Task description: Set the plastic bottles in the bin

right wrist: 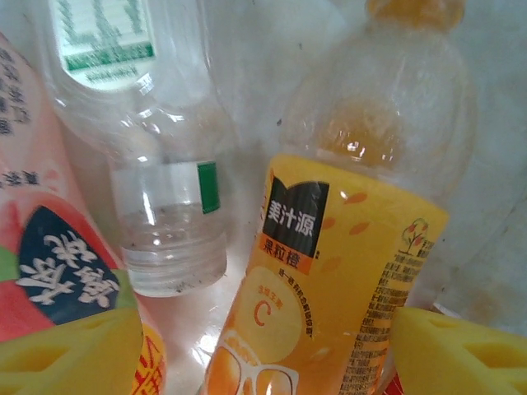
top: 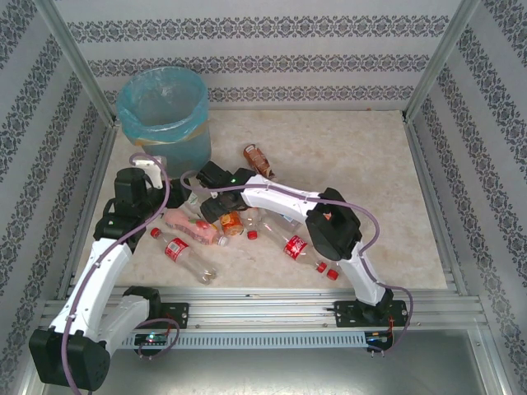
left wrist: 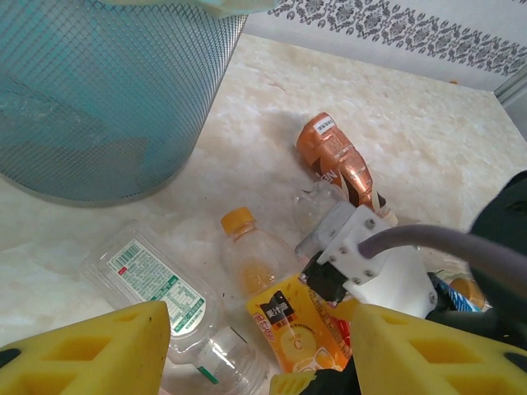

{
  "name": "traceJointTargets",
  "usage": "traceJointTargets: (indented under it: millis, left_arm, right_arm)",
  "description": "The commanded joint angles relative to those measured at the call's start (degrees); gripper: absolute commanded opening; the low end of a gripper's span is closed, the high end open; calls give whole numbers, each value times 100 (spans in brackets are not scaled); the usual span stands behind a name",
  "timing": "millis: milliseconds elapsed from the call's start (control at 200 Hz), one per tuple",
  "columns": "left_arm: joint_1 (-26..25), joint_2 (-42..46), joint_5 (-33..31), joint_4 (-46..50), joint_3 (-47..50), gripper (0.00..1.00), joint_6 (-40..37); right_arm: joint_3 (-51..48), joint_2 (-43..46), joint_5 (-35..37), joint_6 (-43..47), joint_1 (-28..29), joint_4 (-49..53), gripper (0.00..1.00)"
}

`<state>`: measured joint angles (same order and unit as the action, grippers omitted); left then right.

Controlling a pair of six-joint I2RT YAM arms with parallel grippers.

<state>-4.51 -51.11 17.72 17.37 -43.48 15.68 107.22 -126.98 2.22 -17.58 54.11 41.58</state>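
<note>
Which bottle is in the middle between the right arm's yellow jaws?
The orange-juice bottle with the orange cap and yellow-orange label. The clear green-labelled bottle and pink bottle lie beside it.

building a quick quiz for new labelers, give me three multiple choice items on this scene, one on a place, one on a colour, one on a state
1. Where on the table does the bin stand? A far left corner B far right corner C near edge, centre
2. What colour is the cap of the juice bottle under the right gripper? A red B orange C blue
3. How is the left gripper? A shut on a bottle B open, empty C shut, empty
Key: 1 A, the top view shows it far left by the wall. 2 B, the cap is orange in the right wrist view. 3 B, its yellow pads stand wide apart, clamping nothing.
</note>
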Motion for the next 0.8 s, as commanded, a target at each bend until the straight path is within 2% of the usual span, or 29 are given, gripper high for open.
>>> traceJointTargets:
  millis: [0,130,240,545,794]
  left_arm:
    - [-58,64,-79,-205,30,60,8]
    - [-52,44,-48,-215,37,61,15]
    - [-58,-29,-49,-245,22,61,-11]
    - [-58,-144,58,-330,-7,61,10]
    - [-55,-184,65,-278,-136,61,-42]
  right_arm:
    - [357,-236,258,-107,-30,453,79]
    - [420,-402,226,-121,-91,463,81]
    - [469,-545,-9,-176,-193,425,76]
    - [675,-758,-7,-31,-295,482,73]
    - [611,-419,-53,-8,-348,509,61]
